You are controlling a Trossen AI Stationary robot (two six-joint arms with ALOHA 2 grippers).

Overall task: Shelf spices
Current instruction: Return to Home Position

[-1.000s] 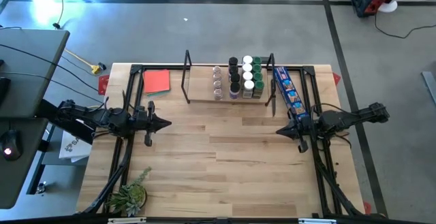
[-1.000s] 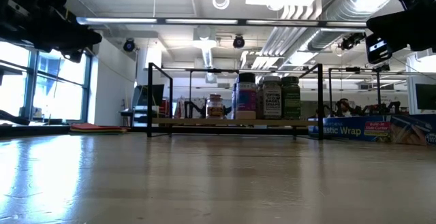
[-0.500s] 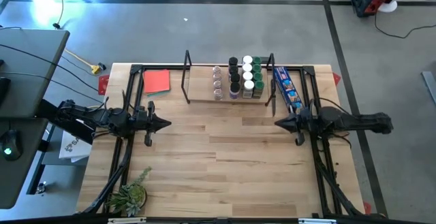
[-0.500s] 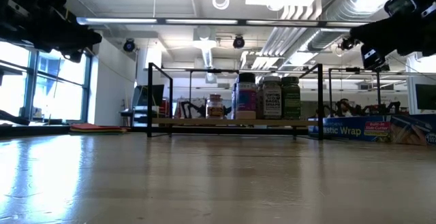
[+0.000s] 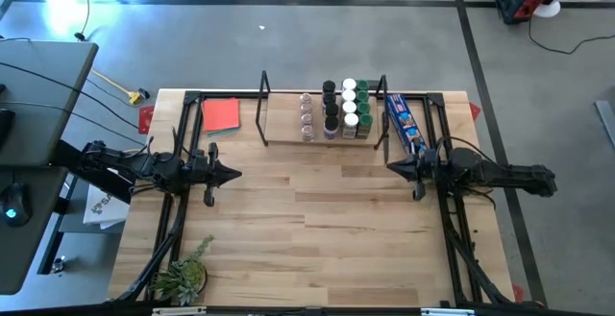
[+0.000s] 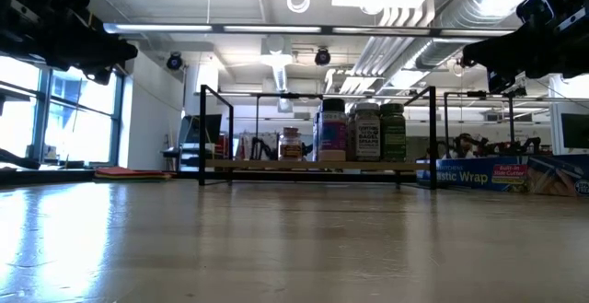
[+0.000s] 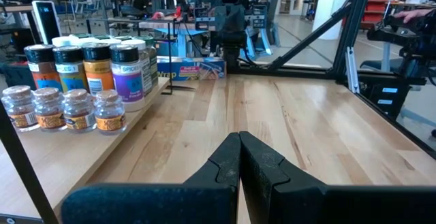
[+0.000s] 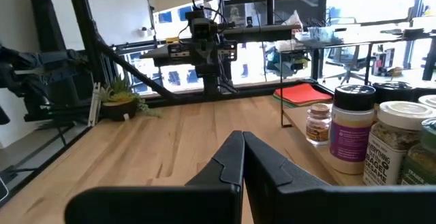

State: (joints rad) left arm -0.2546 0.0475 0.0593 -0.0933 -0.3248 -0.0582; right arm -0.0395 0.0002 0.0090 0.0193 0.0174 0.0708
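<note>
Trouble from here would come from the right side, if anywhere. All the spices (image 5: 348, 107) are standing on the shelf (image 5: 283, 129) at the far edge of the table (image 5: 317, 220). They're bunched toward its right end in neat rows, with the small brown jars at the left of the group and the taller ones beside them. The right gripper (image 5: 389, 168) hangs above the table just in front of the shelf's right wire upright and close to the blue box (image 5: 405, 129), fingers pressed together with nothing between them. My guess is a sloppy swing toward the far edge while it parks could clip that upright or shove the box into it. A knock to the frame would rattle the whole lineup, and those little jars sit so tight that one tipping likely takes its neighbours too. The left gripper (image 5: 233, 174) is also clamped on nothing, well apart from the shelf over the table's left side, so I wouldn't worry about it. Nothing's being carried, so no drop risk.
</note>
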